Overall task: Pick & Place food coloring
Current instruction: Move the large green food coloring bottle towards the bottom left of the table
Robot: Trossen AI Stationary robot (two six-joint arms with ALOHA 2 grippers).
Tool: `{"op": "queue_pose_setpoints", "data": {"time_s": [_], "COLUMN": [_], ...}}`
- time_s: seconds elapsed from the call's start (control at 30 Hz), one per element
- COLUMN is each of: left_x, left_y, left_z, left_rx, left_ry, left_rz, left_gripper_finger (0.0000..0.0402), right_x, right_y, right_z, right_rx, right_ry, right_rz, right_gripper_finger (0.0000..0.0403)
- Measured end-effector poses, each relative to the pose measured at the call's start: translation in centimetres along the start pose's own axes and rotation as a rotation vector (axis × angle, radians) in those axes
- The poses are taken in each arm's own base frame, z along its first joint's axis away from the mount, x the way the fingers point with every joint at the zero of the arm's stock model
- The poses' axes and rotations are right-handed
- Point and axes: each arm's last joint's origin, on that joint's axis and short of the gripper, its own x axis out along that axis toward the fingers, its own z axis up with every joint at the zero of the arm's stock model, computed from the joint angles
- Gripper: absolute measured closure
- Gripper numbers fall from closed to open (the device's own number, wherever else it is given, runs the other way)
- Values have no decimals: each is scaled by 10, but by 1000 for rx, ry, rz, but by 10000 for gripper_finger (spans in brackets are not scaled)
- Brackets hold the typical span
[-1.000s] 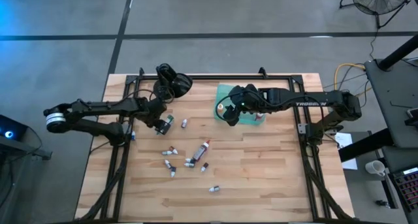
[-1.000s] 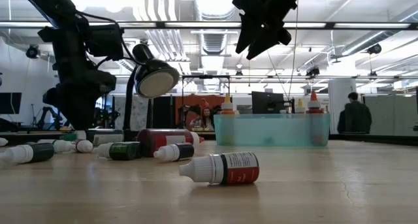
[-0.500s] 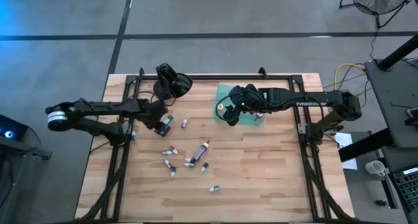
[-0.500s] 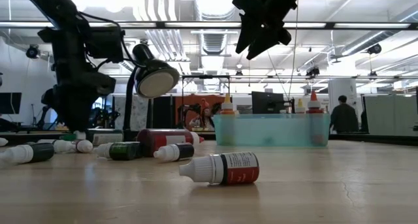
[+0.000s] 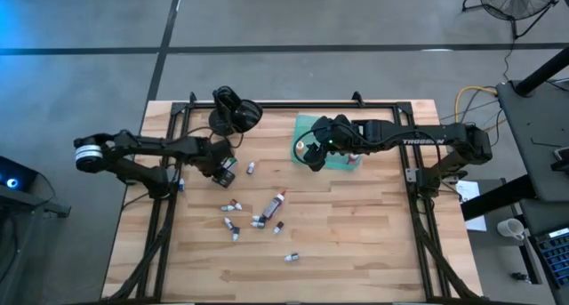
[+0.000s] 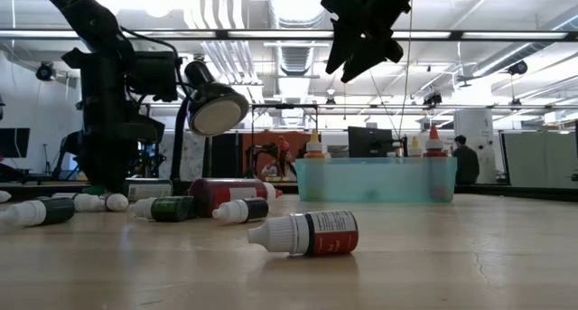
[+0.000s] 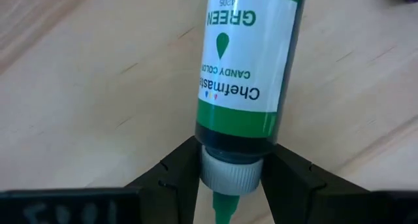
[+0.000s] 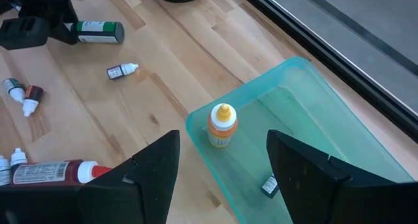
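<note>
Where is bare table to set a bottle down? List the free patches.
Free: the table's right side below the tray, and its front edge beyond the lone bottle. Crowded: the bottle cluster mid-table and around the left gripper.

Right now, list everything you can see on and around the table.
table: one, light wood, under everything
tray: one, teal, table's far side
orange-tipped bottles: two, upright, at the tray
dark bottle: one, lying in the tray
green bottle: one, lying by the left pincer
red bottle: one, larger, mid-table
small bottles: several, white-capped, scattered mid-table
lamp: one, black, far edge
person: one, in the room behind
left pincer: closed on the green bottle's cap
right pincer: open, above the tray
</note>
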Motion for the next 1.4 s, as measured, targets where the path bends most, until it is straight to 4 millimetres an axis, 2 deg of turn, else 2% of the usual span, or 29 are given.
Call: {"op": "queue_pose_setpoints", "data": {"time_s": [0.13, 0.3, 0.47, 0.67, 0.83, 0.97, 1.4], "left_x": [0, -4, -9, -39, -70, -85, -80], "left_y": [-2, -5, -6, -13, -11, -14, -50], "left_z": [-1, 3, 3, -2, -9, -18, -61], "left_rx": [10, 14, 10, 6, 37, 59, 142], "left_ry": [-12, -49, 0, 294, 468, 562, 762], "left_rz": [8, 4, -21, -128, -31, 16, 19], "left_gripper_finger": [277, 307, 309, 308, 300, 303, 303], "right_x": [0, 0, 0, 1, 1, 1, 1], "right_y": [0, 0, 0, 0, 0, 0, 0], "right_z": [0, 0, -1, -1, -1, -1, -1], "right_rx": [-1, -4, -12, -13, -13, -13, -13], "right_ry": [0, 0, 2, 3, 3, 3, 3], "right_rz": [-1, -1, -2, -3, -2, -3, -2], "right_gripper_finger": [179, 179, 179, 179, 179, 179, 179]}}
